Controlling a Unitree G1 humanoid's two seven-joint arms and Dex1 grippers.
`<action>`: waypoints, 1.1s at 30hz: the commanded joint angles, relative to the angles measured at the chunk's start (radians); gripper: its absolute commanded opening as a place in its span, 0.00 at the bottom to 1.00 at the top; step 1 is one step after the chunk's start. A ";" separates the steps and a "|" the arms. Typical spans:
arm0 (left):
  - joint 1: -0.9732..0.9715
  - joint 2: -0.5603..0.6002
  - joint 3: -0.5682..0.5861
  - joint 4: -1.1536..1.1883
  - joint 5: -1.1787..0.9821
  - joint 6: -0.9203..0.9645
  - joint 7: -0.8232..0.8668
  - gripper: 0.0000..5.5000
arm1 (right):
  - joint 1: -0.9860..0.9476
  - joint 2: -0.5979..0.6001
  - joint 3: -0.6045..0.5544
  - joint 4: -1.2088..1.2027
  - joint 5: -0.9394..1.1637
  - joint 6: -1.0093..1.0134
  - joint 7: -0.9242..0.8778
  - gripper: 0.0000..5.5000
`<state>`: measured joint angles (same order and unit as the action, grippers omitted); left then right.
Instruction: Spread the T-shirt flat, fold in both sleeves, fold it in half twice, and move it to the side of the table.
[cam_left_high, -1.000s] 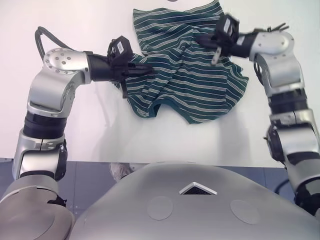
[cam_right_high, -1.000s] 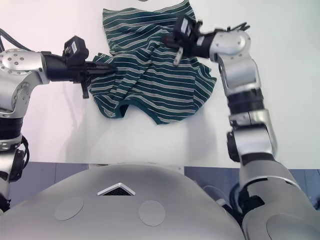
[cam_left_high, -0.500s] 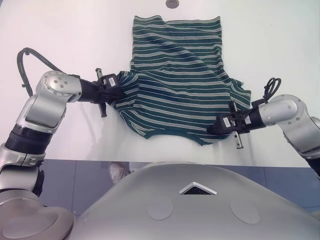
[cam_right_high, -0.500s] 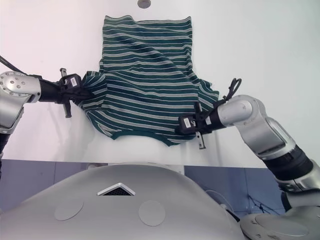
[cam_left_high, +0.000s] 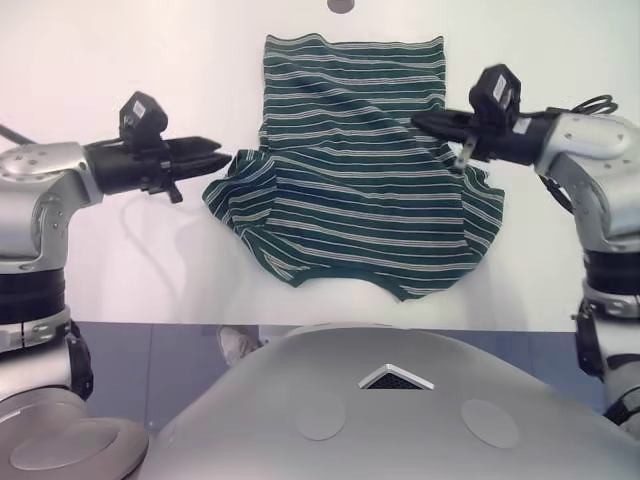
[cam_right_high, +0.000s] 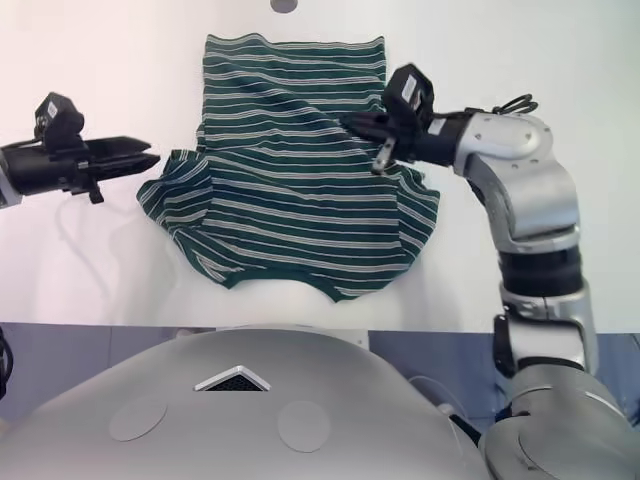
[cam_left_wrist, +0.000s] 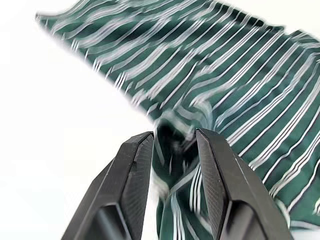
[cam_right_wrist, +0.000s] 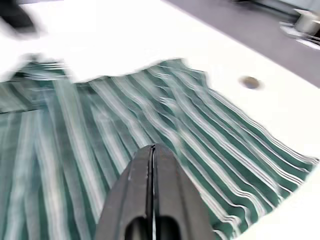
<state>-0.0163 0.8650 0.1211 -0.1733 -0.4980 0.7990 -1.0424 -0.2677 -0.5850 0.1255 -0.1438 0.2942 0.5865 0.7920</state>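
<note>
A dark green T-shirt with white stripes (cam_left_high: 350, 190) lies rumpled on the white table (cam_left_high: 120, 260), with one straight edge at the far side and the near part creased. My left gripper (cam_left_high: 218, 157) is open just off the shirt's left sleeve (cam_left_high: 232, 180). Its dark fingers (cam_left_wrist: 134, 165) stand apart, with the sleeve fabric (cam_left_wrist: 175, 135) just beyond their tips. My right gripper (cam_left_high: 422, 122) hovers over the shirt's right side. Its fingertips (cam_right_wrist: 153, 150) are pressed together above the striped cloth (cam_right_wrist: 100, 130), with nothing between them.
A small grey round hole (cam_left_high: 340, 5) sits in the table beyond the shirt's far edge. The table's front edge (cam_left_high: 150, 322) runs close below the shirt's near hem. Bare white table lies to the left (cam_left_high: 100, 80) and right (cam_left_high: 540, 60).
My left gripper has let go of the left sleeve and drawn back leftward. My right gripper has left the near right hem and moved up over the shirt's right side.
</note>
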 joint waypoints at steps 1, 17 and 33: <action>0.066 0.020 -0.003 0.016 0.008 0.013 0.006 0.28 | -0.098 0.086 0.032 0.166 -0.083 -0.055 -0.098 0.00; 0.128 0.035 -0.080 0.145 0.048 -0.112 -0.075 0.06 | -0.063 0.092 0.085 0.234 -0.189 -0.137 -0.084 0.00; -0.115 -0.179 -0.417 -0.175 0.043 0.006 0.132 0.00 | -0.075 0.106 0.126 0.257 -0.235 -0.158 -0.052 0.00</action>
<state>-0.1083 0.7032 -0.2025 -0.3899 -0.5659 0.8355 -0.9727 -0.3357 -0.4801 0.2467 0.1098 0.0721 0.4280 0.7349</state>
